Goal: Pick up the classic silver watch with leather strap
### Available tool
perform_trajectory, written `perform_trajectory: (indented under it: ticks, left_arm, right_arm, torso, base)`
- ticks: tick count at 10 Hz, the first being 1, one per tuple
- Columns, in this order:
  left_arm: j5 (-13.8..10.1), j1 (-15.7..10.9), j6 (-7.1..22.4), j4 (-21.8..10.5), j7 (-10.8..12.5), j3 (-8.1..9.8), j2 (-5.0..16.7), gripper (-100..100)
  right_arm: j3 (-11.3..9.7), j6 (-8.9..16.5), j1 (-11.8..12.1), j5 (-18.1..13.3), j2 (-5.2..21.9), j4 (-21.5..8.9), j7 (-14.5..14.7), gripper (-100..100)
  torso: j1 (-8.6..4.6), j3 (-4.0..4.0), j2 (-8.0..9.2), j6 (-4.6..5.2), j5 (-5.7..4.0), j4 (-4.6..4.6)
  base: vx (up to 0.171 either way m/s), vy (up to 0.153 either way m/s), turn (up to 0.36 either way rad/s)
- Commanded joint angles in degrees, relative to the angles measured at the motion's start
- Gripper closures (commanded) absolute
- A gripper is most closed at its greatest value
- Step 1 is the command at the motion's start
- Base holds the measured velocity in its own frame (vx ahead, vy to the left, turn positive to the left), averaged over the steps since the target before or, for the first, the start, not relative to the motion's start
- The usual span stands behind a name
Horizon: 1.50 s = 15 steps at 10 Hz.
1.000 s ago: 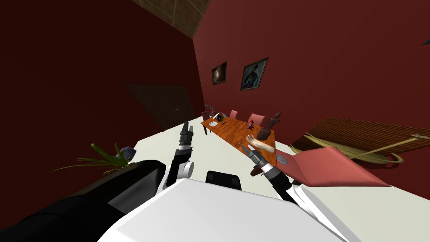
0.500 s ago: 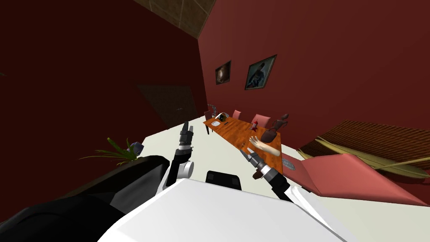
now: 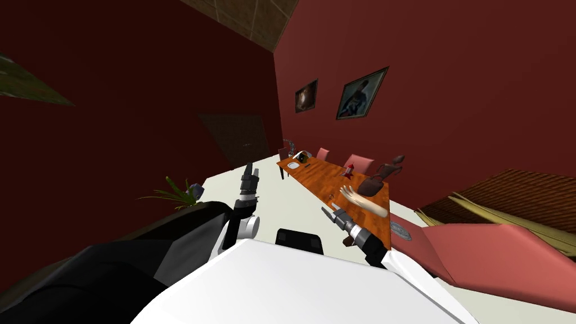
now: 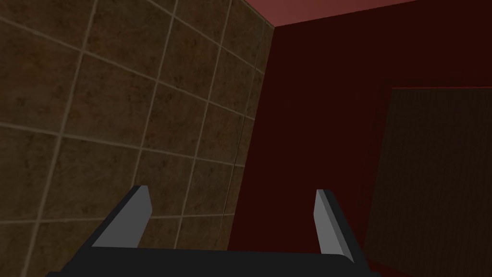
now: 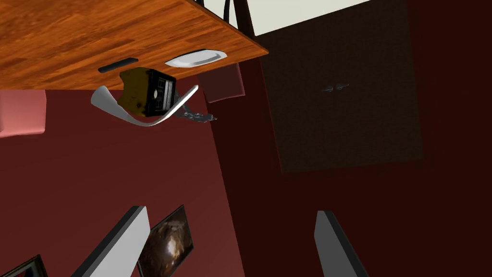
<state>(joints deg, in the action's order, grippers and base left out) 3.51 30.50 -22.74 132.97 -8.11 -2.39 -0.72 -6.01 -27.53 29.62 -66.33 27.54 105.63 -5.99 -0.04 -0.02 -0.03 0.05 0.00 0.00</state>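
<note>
Watch [image 3: 331, 197]: a tiny dark thing on the worktop, close to the long edge that faces the open floor and toward the near end. It is too small to make out a face or strap.
Model hand [image 3: 364, 201]: pale and lying flat on the worktop. Its fingertips are just beside the watch and its wrist points toward the near wall-side corner.
Right gripper [image 3: 331, 210]: held by the floor-side long edge, near the watch and apart from it. In the right wrist view [image 5: 229, 211] its fingers [image 5: 122, 238] are spread wide with nothing between them, and they aim along the worktop toward its far end.
Worktop [image 3: 315, 180]: long, narrow, orange-brown wood.
Brown figure [image 3: 381, 179]: stands at the wall-side long edge, just behind the model hand.
Red thing [image 3: 349, 171]: small, at the wall-side edge about midway along.
Far end: a white plate [image 5: 194, 58] and a dark flat bar [image 5: 117, 65] lie near the end edge. Beside them is a yellow and black box [image 5: 146, 94] with a white curved strip [image 5: 144, 119] bending past it.
Pink chairs [image 3: 360, 163]: set along the wall-side edge. A larger pink chair [image 3: 495, 253] stands off the near end.
Left gripper [image 3: 249, 170]: raised over the pale floor, well apart from the worktop. Its fingers [image 4: 127, 221] are spread and empty.
</note>
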Motion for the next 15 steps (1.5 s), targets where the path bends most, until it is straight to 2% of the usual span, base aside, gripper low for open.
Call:
perform_trajectory:
  ticks: [1, 2, 4, 5, 7, 8, 10, 11, 14, 15]
  left_arm:
    - [0.0, 0.0, 0.0, 0.0, 0.0, 0.0, 0.0, 0]
    - [0.0, 0.0, 0.0, 0.0, 0.0, 0.0, 0.0, 0]
    - [0.0, 0.0, 0.0, 0.0, 0.0, 0.0, 0.0, 0]
    - [0.0, 0.0, 0.0, 0.0, 0.0, 0.0, 0.0, 0]
    - [0.0, 0.0, 0.0, 0.0, 0.0, 0.0, 0.0, 0]
    - [0.0, 0.01, 0.0, 0.0, 0.0, 0.0, 0.0, 0]
    - [0.0, 0.01, 0.0, 0.0, 0.0, 0.0, 0.0, 0]
    - [0.0, 0.01, 0.0, 0.0, 0.0, 0.01, 0.0, 0]
    - [0.0, 0.01, 0.0, 0.0, 0.0, 0.01, 0.0, 0]
    - [0.0, 0.01, 0.0, 0.0, 0.0, 0.0, 0.0, 0]
  right_arm:
    - [-0.44, 0.43, -0.21, -2.7, 0.25, -0.18, -0.25, -100]
    - [-1.47, 0.73, -0.64, -4.4, 1.59, -2.48, -0.14, -100]
    - [-1.47, 0.73, -0.64, -7.62, 1.59, -2.48, -0.14, -100]
    - [-2.54, 1.06, -1.13, -9.44, 2.87, -4.87, -0.04, -100]
    - [-2.54, 1.06, -1.13, -12.54, 2.87, -4.87, -0.04, -100]
    - [-3.65, 1.42, -1.67, -14.48, 4.08, -7.33, 0.05, -100]
    - [-3.65, 1.42, -1.67, -17.44, 4.08, -7.33, 0.05, -100]
    - [-4.78, 1.8, -2.26, -19.26, 5.19, -9.86, 0.14, -100]
    - [-4.78, 1.8, -2.26, -22.31, 5.19, -9.86, 0.14, -100]
    - [-5.95, 2.21, -2.89, -24.7, 6.21, -12.45, 0.21, -100]
  torso:
    - [0.0, 0.0, 0.0, 0.0, 0.0, 0.0]
    - [-0.01, 0.01, 0.02, 0.02, 0.0, 0.0]
    - [-0.02, -0.01, -0.02, 0.01, 0.0, 0.0]
    - [-0.02, 0.0, 0.01, 0.02, 0.0, 0.0]
    - [-0.03, -0.02, -0.03, 0.01, 0.0, -0.01]
    - [-0.02, 0.0, 0.0, 0.03, 0.0, 0.0]
    - [-0.05, -0.03, -0.05, 0.02, -0.01, -0.01]
    - [-0.03, -0.01, -0.01, 0.03, -0.01, -0.01]
    - [-0.04, -0.02, -0.03, 0.04, -0.01, -0.01]
    - [0.0, 0.0, 0.01, 0.03, 0.0, 0.0]
  base:
    - [0.005, -0.002, -0.002]
    - [0.011, 0.004, 0.221]
    - [0.011, -0.004, 0.075]
    - [0.018, 0.003, 0.243]
    - [0.014, -0.006, 0.07]
    - [0.023, -0.003, 0.24]
    - [0.017, -0.011, 0.061]
    - [0.019, -0.005, 0.245]
    - [0.015, -0.01, 0.035]
    - [0.024, -0.011, 0.287]
